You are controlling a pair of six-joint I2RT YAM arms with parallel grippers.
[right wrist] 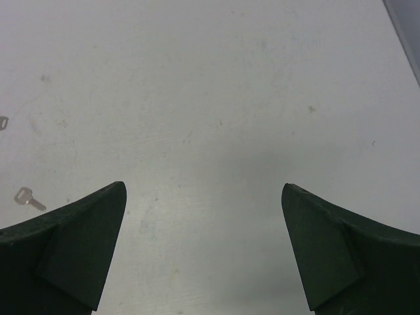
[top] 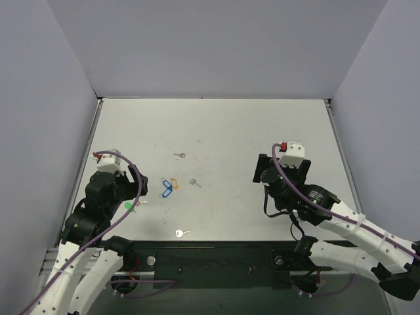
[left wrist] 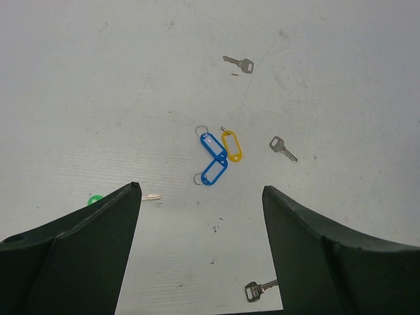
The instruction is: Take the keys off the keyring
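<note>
Two blue keyring tags (left wrist: 214, 170) (top: 167, 189), each with a thin bare metal ring, lie crossed mid-table with a yellow tag (left wrist: 231, 144) touching them. No key hangs on either ring. Loose silver keys lie around them: one far (left wrist: 239, 63) (top: 179, 155), one to the right (left wrist: 282, 147) (top: 195, 183) (right wrist: 27, 197), one near (left wrist: 257, 289) (top: 182, 232). My left gripper (left wrist: 201, 188) (top: 118, 187) hovers open above the table, left of the tags, holding nothing. My right gripper (right wrist: 203, 186) (top: 283, 172) is open over bare table at the right.
A green tag (left wrist: 96, 199) (top: 128, 205) with a small key blade (left wrist: 151, 197) beside it lies by my left finger. Grey walls close the table on three sides. A black rail (top: 216, 259) runs along the near edge.
</note>
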